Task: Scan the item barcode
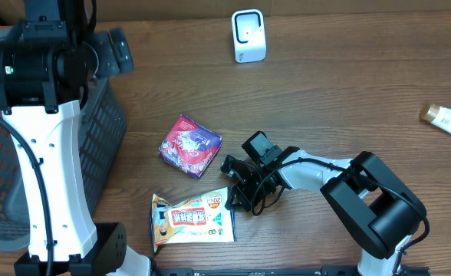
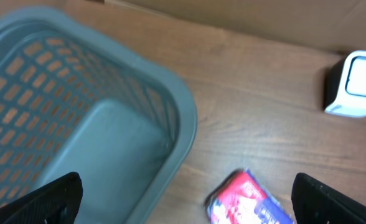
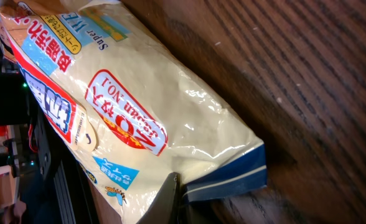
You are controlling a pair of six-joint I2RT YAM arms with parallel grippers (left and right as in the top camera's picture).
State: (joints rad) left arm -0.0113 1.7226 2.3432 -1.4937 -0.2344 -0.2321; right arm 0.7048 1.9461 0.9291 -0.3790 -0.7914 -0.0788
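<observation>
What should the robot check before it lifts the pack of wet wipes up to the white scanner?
1. Right gripper shut on the sealed end of the pack of wet wipes: ok, it looks pinched.
2. Pack up off the table: not ok, it lies flat.
3. Barcode found: cannot tell, none shows on the side facing up.
4. Scanner standing upright with nothing in front of it: ok.
5. Left gripper open, empty and out of the way by the basket: ok.
6. Red packet apart from the pack: ok.
</observation>
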